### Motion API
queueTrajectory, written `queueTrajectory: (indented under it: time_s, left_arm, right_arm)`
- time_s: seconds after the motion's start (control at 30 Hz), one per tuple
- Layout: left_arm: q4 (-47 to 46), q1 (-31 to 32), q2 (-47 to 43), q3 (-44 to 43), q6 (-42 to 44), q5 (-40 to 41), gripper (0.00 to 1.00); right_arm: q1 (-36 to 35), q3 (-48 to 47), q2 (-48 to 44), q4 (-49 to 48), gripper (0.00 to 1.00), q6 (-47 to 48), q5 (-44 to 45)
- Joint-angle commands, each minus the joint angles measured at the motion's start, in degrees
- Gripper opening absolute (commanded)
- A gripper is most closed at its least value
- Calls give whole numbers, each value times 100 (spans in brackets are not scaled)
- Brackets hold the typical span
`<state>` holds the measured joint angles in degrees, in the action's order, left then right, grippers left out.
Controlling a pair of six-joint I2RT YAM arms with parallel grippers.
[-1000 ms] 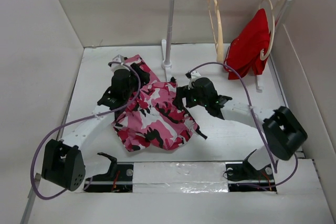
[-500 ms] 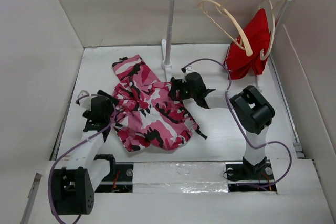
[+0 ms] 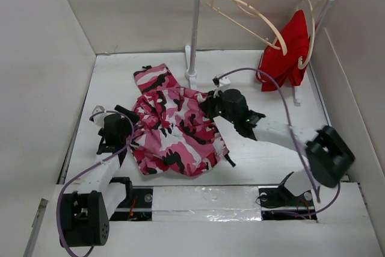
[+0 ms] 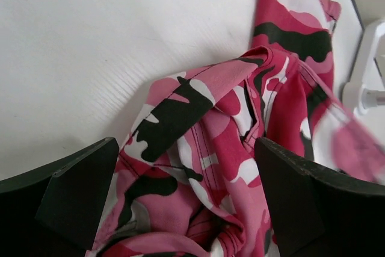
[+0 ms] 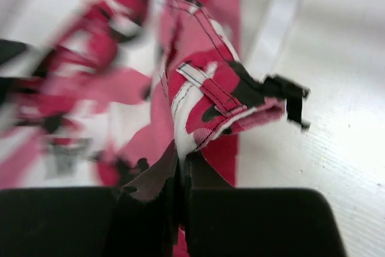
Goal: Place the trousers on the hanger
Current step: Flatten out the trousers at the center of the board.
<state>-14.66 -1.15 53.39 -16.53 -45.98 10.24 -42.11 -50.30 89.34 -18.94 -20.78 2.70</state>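
The camouflage trousers (image 3: 174,130) lie crumpled on the white table, one leg reaching toward the back. The empty pale hanger (image 3: 246,19) hangs tilted on the rail at the back. My left gripper (image 3: 127,128) sits at the trousers' left edge. In the left wrist view that gripper (image 4: 192,209) is open, with the cloth (image 4: 228,118) lying between the wide-set fingers (image 4: 78,197). My right gripper (image 3: 210,105) is at the trousers' right upper edge. In the right wrist view it (image 5: 180,173) is shut on a fold of the trousers (image 5: 210,82) near a belt loop.
A white clothes rack (image 3: 194,28) stands at the back, and its base (image 4: 364,82) is close to the trousers. A red garment (image 3: 289,46) hangs on a second hanger at the rail's right end. White walls close in the table on three sides.
My left arm drew back from the middle of the trousers to their left edge and opened wide. My right gripper shut on the cloth. The empty hanger swung sideways on the rail.
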Motion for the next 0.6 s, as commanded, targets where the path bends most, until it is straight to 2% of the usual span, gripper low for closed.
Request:
queueTrajectory:
  time_s: [0.0, 0.03, 0.13, 0.17, 0.27, 0.43, 0.57]
  left_arm:
    - [-389, -26, -319, 71, 98, -355, 98]
    - [-432, -26, -337, 89, 106, -452, 98]
    - [-739, -26, -259, 133, 115, -908, 98]
    - [-819, -26, -206, 168, 150, -1327, 97]
    - [-959, -26, 48, 203, 220, -1944, 96]
    - [-1250, 291, 111, 467, 326, -2491, 94]
    - [-1014, 291, -266, 800, 247, -2800, 94]
  right_arm:
    - [-149, -15, -1583, 658, 0, 311, 1021]
    - [-149, 3, -2309, 855, 0, 328, 1327]
    - [-96, 73, -3280, 1453, 0, 504, 1733]
    - [35, 39, -3779, 1663, 0, 556, 1769]
    - [124, -93, -4431, 2394, 0, 575, 1918]
    - [439, -181, -4803, 2964, 0, 636, 2050]
    - [659, -392, -4865, 3343, 0, 698, 2208]
